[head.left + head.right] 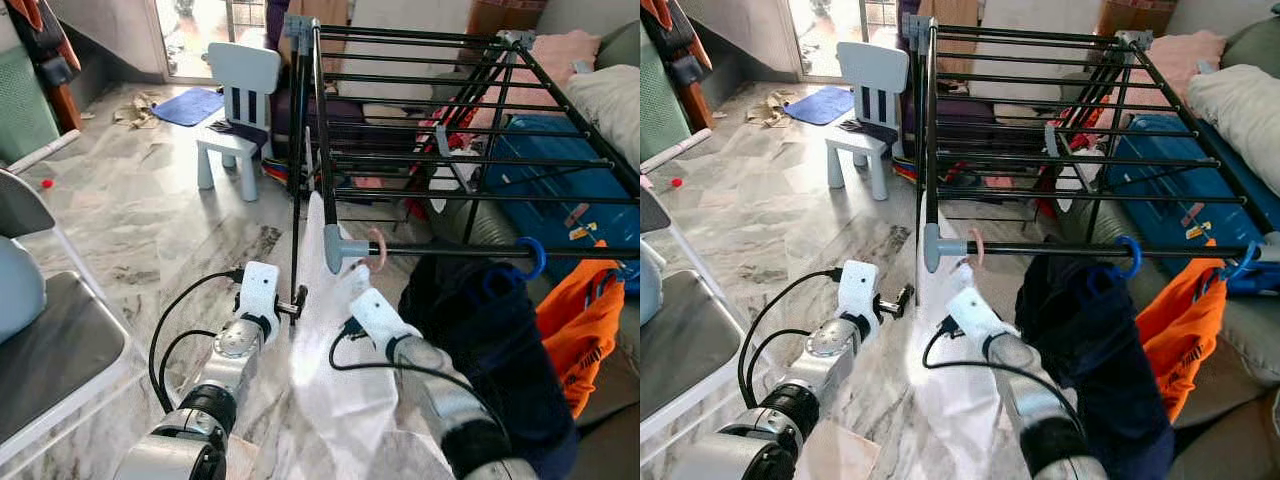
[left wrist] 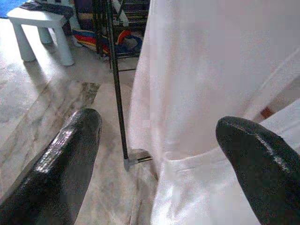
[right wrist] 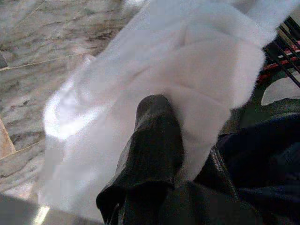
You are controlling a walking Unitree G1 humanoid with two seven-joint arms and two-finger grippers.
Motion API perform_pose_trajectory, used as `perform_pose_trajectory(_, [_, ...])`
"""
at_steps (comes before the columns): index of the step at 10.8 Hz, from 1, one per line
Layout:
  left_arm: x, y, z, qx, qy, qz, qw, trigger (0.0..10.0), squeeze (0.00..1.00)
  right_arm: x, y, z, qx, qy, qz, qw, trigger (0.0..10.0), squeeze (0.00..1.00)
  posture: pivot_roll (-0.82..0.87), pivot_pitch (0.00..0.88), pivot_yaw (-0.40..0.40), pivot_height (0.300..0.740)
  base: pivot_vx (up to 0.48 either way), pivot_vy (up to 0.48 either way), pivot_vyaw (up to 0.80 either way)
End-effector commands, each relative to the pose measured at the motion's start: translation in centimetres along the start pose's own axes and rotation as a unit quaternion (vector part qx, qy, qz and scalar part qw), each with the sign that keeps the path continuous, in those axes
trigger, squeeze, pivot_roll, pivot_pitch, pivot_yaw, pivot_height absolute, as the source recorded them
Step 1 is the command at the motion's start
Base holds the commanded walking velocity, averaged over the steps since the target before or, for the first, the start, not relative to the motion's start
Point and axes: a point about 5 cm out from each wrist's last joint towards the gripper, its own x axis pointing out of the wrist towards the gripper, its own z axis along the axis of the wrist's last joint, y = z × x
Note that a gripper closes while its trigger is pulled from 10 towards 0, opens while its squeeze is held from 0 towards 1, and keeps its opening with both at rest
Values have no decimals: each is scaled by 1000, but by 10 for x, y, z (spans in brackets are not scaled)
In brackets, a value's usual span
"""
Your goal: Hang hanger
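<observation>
Looking down and forward from the head in both eye views at the same rack and floor, with wrist views close along black fingers, both facing the white cloth.

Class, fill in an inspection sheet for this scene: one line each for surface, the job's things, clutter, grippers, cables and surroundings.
Surface: marble floor, paper scraps near the blue mat.
Job's things: pink hanger hook sits over the front rail of the black drying rack; white garment hangs below it.
Clutter: dark garment on a blue hook, orange cloth, blue suitcase.
Grippers: left gripper open, facing the white garment beside the rack leg; right gripper shut on the white garment.
Cables: black cables loop from both wrists.
Surroundings: white child's chair, grey chair.
</observation>
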Motion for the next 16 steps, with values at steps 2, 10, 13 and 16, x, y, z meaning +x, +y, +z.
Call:
perform_pose_trajectory(2, [2, -4, 2, 5, 6, -4, 1000, 10000, 0, 4, -6, -5, -5, 19, -5, 1000, 10000, 0, 65, 0, -70, 740, 0, 0, 0])
perform_pose_trajectory(10, [2, -11, -2, 1, 18, -11, 1000, 10000, 0, -7, -17, -15, 28, -19, -37, 999, 10000, 1000, 67, 0, -71, 740, 0, 0, 0])
perform_pose_trajectory(13, [1, -6, -1, 13, 14, -9, 1000, 10000, 0, -31, -17, -9, 10, -86, -31, 996, 10000, 1000, 57, 0, -58, 740, 0, 0, 0])
perform_pose_trajectory(16, [-2, 4, 0, 53, 0, -11, 999, 10000, 0, -64, -17, -9, 6, -130, -27, 991, 10000, 1000, 47, 0, -55, 740, 0, 0, 0])
